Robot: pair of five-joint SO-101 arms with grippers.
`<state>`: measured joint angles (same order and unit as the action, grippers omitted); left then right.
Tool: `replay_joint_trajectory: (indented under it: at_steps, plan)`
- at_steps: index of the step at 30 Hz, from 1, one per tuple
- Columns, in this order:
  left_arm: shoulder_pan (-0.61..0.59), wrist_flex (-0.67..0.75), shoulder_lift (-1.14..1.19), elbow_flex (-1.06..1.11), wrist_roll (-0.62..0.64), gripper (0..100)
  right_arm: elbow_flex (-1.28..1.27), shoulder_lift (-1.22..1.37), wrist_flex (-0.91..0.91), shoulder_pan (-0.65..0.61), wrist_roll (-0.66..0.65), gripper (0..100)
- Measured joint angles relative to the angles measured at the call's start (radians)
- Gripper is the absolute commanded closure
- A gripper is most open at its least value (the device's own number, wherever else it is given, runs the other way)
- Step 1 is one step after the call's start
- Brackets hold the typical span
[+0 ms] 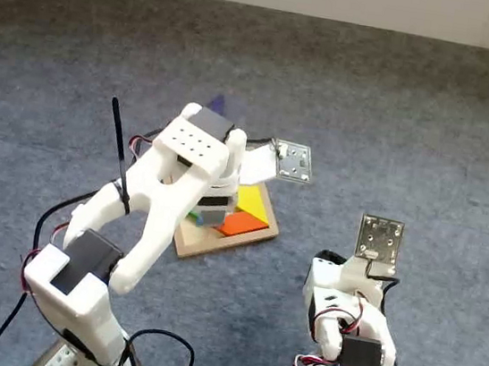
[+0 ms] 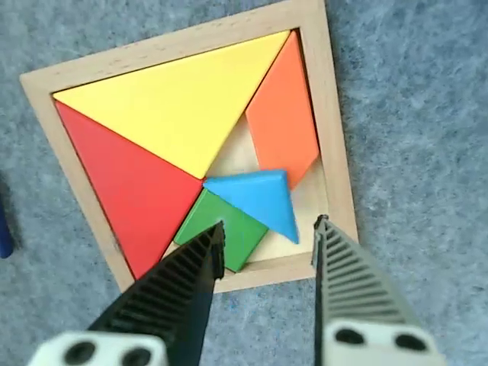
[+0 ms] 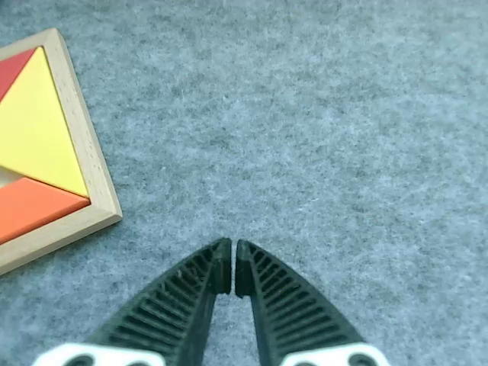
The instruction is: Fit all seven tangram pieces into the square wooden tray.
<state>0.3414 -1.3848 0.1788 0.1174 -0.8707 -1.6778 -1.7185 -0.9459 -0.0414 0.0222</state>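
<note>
grey carpet (image 1: 399, 104) lies under the square wooden tray (image 2: 335, 152). inside the tray the yellow triangle (image 2: 183, 107) and red triangle (image 2: 126, 194) meet edge to edge, the orange parallelogram (image 2: 282, 114) lines one wall, and the blue triangle (image 2: 259, 200) lies askew, touching the green square (image 2: 221, 229). left gripper (image 2: 268, 225) hangs over the tray's rim, jaws wide, holding nothing. right gripper (image 3: 232, 248) is over carpet beside the tray, jaws closed, empty. a dark blue piece (image 1: 217, 104) lies outside the tray
</note>
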Motion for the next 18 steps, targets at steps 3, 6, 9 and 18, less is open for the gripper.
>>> replay_joint_trajectory:
  at_steps: [3, 6, 9, 18]
  plan:
    - [0.000, 0.000, 0.000, 0.000, 0.000, 80, 0.000, 0.000, 0.000, 0.000, 0.000, 96.7]
    - [0.000, 0.000, 0.000, 0.000, 0.000, 80, 0.000, 0.000, 0.000, 0.000, 0.000, 96.7]
    - [0.000, 0.000, 0.000, 0.000, 0.051, 80, 0.000, 0.000, 0.000, 0.000, 0.000, 96.7]
    - [0.011, 0.000, -0.002, 0.021, 0.222, 80, 0.000, 0.000, 0.000, 0.000, 0.000, 96.7]
